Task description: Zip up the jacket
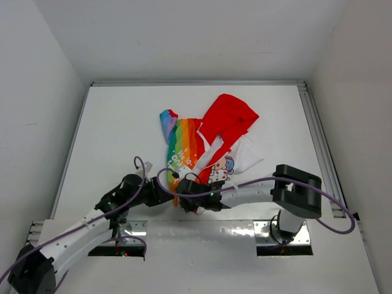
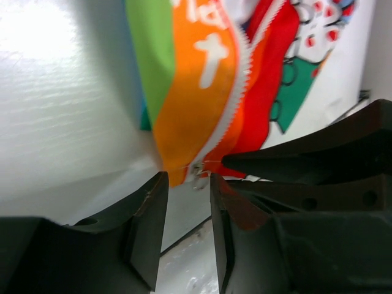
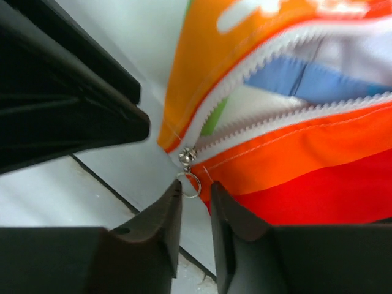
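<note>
The jacket [image 1: 208,138] lies flat mid-table, red hood at the far right, rainbow panel on the left, white printed front toward me. Its zipper is open and the two rows of white teeth [image 3: 269,55] spread apart above the slider [image 3: 187,155] at the bottom hem. My right gripper [image 3: 196,190] has its jaws a narrow gap apart, and the slider's small metal ring [image 3: 190,184] sits at the fingertips, not clamped. My left gripper [image 2: 187,184] is open just below the hem corner, with the slider [image 2: 199,171] right above the gap. In the top view both grippers, left [image 1: 166,195] and right [image 1: 185,199], meet at the hem.
The white table [image 1: 110,128] ends in a metal strip [image 1: 202,233] at the near edge, just under both grippers. White walls enclose the left, far and right sides. A purple cable [image 1: 257,179] loops over the right arm.
</note>
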Tool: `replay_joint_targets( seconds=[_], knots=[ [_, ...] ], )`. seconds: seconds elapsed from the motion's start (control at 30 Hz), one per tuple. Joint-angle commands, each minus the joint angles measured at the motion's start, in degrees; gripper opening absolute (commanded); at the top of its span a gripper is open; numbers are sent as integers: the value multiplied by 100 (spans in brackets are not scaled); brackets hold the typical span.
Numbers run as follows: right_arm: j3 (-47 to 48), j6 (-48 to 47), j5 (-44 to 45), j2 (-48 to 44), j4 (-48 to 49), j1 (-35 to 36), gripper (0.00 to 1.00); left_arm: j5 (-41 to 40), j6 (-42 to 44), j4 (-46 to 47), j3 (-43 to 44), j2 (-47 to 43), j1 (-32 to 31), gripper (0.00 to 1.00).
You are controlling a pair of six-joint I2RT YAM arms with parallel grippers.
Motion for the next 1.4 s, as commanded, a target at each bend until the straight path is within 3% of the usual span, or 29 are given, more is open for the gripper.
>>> replay_joint_targets(
  seconds=[0.0, 0.27, 0.47, 0.53, 0.63, 0.73, 0.87, 1.23, 1.37],
  knots=[
    [285, -26, -275, 166, -122, 38, 26, -17, 204, 262, -623, 339, -45, 31],
    [487, 0, -398, 579, -227, 55, 36, -167, 73, 184, -650, 130, -54, 30],
    [803, -342, 233, 790, -842, 257, 38, -491, -76, -89, -579, 95, -45, 36],
    [1014, -456, 541, 983, -1194, 345, 37, -614, -200, -228, -545, 24, -54, 37],
    [1067, -562, 997, 1150, -1309, 459, 25, -868, -340, -492, -518, -212, -45, 37],
    [1093, -483, 1245, 1300, -1431, 495, 19, -984, -560, -589, -571, -538, -54, 38],
    [769, -351, 1263, 1108, -994, 504, 0, -940, -534, -608, -562, -539, -45, 38],
    [-136, -123, 1088, -439, 632, 363, 0, -545, -411, -212, -518, -371, -54, 38],
    [-146, -9, 851, -546, 572, 249, 0, -431, -499, -89, -650, -459, -54, 38]
  ],
)
